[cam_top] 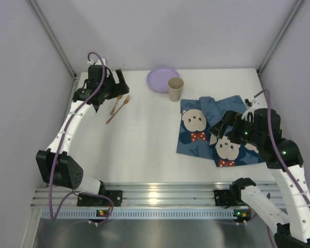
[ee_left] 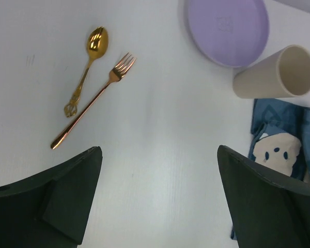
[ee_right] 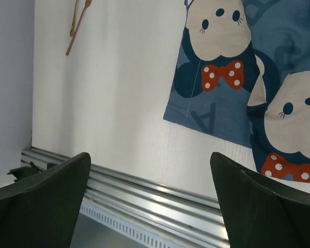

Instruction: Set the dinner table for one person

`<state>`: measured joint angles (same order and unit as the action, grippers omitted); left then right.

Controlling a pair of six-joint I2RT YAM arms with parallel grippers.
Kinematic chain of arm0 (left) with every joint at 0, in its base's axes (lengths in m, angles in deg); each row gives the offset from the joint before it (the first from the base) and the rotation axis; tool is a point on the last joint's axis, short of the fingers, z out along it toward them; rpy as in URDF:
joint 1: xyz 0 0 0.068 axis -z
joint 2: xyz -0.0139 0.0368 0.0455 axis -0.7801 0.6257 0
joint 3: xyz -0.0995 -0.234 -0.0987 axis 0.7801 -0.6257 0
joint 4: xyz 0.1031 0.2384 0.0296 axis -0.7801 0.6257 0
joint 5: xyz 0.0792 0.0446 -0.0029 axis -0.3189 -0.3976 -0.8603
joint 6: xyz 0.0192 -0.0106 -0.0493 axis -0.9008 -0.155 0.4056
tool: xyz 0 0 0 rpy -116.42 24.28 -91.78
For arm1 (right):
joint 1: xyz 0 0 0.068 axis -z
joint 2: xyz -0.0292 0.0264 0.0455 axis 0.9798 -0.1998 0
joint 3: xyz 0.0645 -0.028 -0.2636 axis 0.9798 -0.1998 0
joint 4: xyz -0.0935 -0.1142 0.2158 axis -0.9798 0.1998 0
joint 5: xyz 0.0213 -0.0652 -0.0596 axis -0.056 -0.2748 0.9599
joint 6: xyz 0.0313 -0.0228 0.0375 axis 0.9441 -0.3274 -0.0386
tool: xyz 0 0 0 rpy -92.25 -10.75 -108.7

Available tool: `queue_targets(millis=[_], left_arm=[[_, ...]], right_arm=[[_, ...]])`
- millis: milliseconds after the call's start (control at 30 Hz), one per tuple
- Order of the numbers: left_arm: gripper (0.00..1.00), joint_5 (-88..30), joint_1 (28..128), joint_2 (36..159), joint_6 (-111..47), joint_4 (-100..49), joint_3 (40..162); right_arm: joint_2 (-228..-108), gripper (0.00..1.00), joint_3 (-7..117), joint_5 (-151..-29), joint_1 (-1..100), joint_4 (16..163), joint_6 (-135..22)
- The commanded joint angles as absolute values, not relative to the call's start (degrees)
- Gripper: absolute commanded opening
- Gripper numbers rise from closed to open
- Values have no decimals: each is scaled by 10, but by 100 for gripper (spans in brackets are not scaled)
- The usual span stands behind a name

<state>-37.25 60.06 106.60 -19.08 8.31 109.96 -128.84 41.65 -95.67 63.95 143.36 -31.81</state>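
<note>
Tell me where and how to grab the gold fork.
Grip the fork near its handle's tip, from straight above, jaws across the shaft. It lies flat on the table, and that end reaches past the spoon beside it, leaving room either side.

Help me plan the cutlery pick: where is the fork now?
In the top view, the fork lies on the far left part of the table, just right of the spoon and left of the purple plate.
</note>
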Motion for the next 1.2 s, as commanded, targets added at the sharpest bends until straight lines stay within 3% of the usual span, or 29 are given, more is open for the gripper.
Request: queue_targets(millis=[0, 100, 167, 300, 433, 633, 767, 1000, 1067, 1167], left_arm=[[98, -451, 650, 1009, -159, 112, 1164], [98, -286, 628, 994, -40, -56, 1018], [98, -211, 621, 1039, 29, -99, 1003], [98, -328, 735, 1096, -12, -57, 1037], [97, -345, 830, 1208, -41, 8, 1091], [88, -376, 943, 1386, -69, 74, 1237], [86, -357, 966, 1475, -65, 106, 1313], [81, -339, 979, 1540, -59, 102, 1317], [67, -327, 979, 1548, -56, 101, 1315], [31, -311, 981, 1561, -56, 100, 1311]], right_arm=[[-1272, 99, 418, -947, 634, 1431, -289], [-1260, 100, 411, -945, 634, 1434, -285], [-1259, 100, 405, -981, 632, 1400, -296], [-1278, 100, 425, -981, 632, 1430, -337], [-1287, 100, 446, -914, 632, 1488, -352], [-1277, 100, 470, -907, 633, 1516, -386], [-1267, 100, 486, -896, 633, 1531, -395], [-1263, 100, 507, -856, 633, 1566, -404], [-1266, 100, 508, -852, 633, 1566, -405], [-1272, 100, 503, -851, 633, 1563, -406]])
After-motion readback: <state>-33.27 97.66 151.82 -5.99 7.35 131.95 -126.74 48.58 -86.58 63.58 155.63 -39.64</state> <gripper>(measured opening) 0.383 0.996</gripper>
